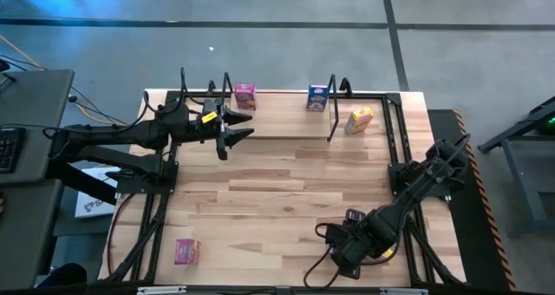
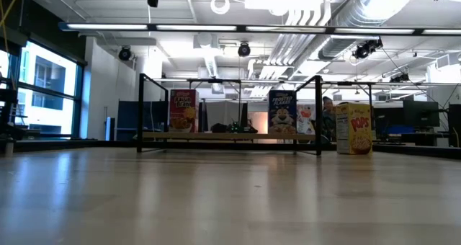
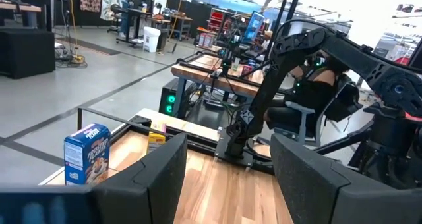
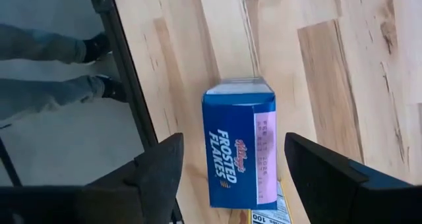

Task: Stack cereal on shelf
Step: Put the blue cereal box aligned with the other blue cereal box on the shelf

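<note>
Cereal boxes wait as both pincers stand apart

Right pincer (image 4: 227,168) hovers spread over a blue box (image 4: 239,142) lying on the bench (image 1: 286,182); left pincer (image 1: 236,126) (open, empty) hangs beside the shelf (image 1: 286,137) near its pink box (image 1: 245,95).

Grey floor (image 1: 260,43), ceiling ducts (image 2: 324,11), windows (image 2: 43,86).

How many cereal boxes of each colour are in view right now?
Pink cereal boxes: 2
Blue cereal boxes: 2
Yellow cereal box: 1
Total: 5, plus a sliver of another box, colour unclear.
</note>
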{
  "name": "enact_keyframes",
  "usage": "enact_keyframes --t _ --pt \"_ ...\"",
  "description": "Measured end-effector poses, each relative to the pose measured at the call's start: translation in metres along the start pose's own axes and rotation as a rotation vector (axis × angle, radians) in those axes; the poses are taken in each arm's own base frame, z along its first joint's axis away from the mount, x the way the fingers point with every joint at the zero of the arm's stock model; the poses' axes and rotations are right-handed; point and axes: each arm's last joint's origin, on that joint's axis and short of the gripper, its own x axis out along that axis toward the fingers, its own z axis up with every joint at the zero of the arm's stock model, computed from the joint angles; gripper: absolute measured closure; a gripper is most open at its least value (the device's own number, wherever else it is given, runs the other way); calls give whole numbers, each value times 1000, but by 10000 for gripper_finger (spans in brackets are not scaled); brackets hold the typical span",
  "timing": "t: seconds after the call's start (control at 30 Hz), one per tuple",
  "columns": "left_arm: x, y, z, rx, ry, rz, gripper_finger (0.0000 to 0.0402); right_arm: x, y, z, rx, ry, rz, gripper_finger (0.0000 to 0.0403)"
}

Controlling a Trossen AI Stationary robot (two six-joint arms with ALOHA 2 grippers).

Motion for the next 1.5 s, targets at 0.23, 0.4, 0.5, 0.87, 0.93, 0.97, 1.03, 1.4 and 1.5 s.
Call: enact_keyframes --t 0.23,0.4,0.5,0.87,0.93,0.97,1.03,1.4,1.5 --pt "0 0 0 13 0 1 193 0 0 -1 -51 31 17 151" --pt "0 0 0 13 0 3 193 0 -1 -2 -53 33 0 150" --pt "0 0 0 13 0 3 193 0 -1 -2 -50 19 -12 139" --pt "0 0 0 14 0 3 193 0 -1 -2 -1 40 1 66" --pt "0 0 0 13 0 3 193 0 0 -4 0 47 5 66" --pt "0 0 0 14 0 3 193 0 0 -4 -9 52 10 66" --pt "0 0 0 14 4 4 193 0 0 -4 -21 54 11 66" --pt "0 1 -3 15 28 9 193 30 4 -1 -8 68 -93 66" --pt "0 1 -3 15 28 9 193 39 5 -1 -8 93 -111 66"
